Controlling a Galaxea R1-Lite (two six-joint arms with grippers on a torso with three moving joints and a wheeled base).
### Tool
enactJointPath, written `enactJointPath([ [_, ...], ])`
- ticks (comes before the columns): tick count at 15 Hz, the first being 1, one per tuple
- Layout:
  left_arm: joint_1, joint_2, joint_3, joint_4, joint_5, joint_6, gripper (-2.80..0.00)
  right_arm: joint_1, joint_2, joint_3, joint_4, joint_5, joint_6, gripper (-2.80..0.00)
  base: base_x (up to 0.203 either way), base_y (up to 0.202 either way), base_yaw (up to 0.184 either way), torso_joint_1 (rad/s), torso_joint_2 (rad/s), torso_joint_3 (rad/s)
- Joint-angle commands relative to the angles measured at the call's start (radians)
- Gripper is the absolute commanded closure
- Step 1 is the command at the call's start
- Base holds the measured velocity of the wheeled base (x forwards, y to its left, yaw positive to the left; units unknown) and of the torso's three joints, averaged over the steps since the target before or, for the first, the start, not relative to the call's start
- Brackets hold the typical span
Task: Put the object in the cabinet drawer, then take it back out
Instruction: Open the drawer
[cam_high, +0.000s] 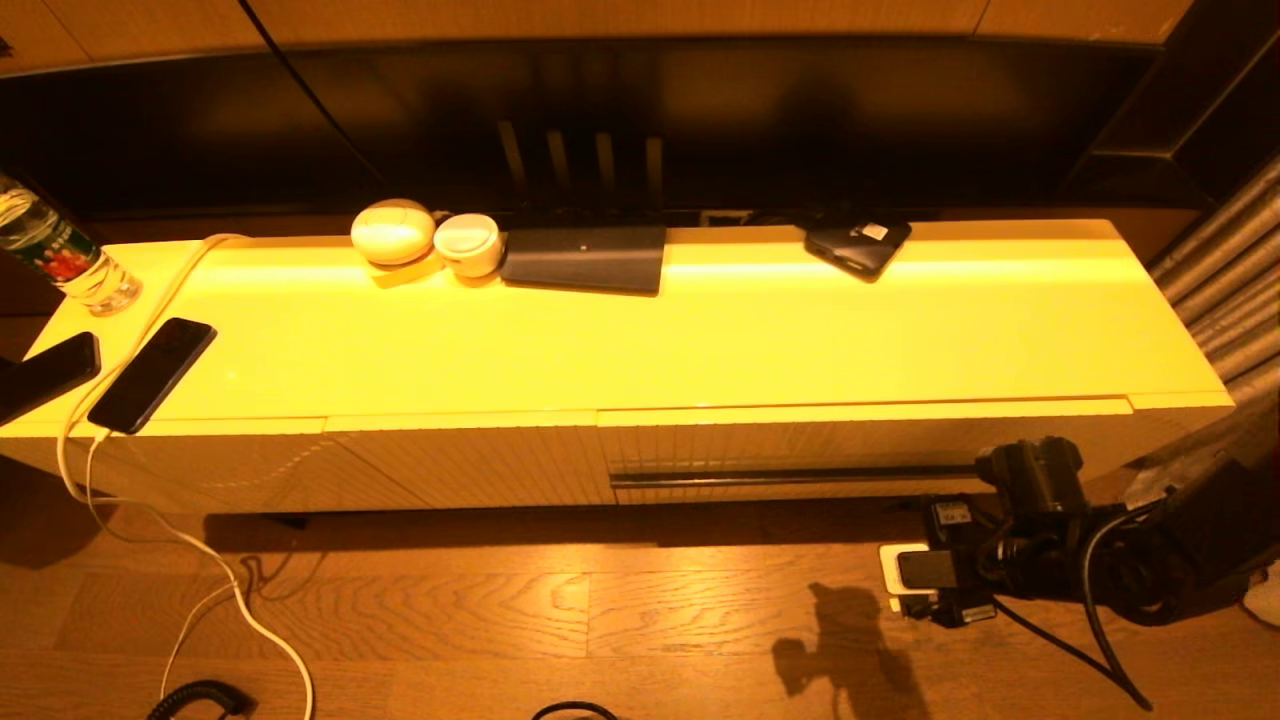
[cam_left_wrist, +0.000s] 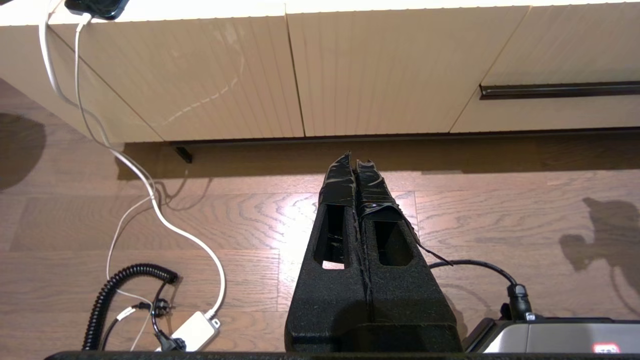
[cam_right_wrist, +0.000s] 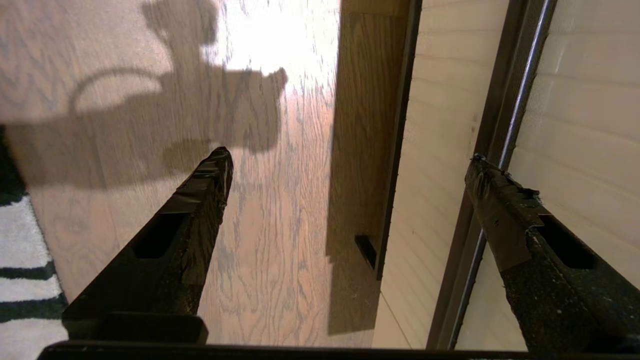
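Note:
The cabinet drawer is pushed in on the right half of the cream-yellow cabinet, so its inside is hidden. Its dark handle strip runs along the ribbed front and also shows as the handle strip in the right wrist view. My right gripper is open wide, low in front of the strip's right end; one fingertip lies over the strip, the other over the floor. In the head view the right gripper holds nothing. My left gripper is shut and empty, parked above the floor.
On the cabinet top lie two white round items, a dark flat box, a black device, two phones and a bottle. White cables trail over the wooden floor at the left.

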Motion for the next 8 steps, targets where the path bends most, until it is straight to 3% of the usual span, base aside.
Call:
enactJointPath([
  [1,0.000,0.000,0.002,0.000,0.000,0.000,0.00,-0.011,0.022,-0.016,-0.002,-0.007,-0.007,-2.80,0.000,0.000,0.000,0.000,0.00,0.000],
  [8,0.000,0.000,0.002,0.000,0.000,0.000,0.00,-0.024,0.088,-0.096,0.005,-0.015,0.011,-2.80,0.000,0.000,0.000,0.000,0.00,0.000],
])
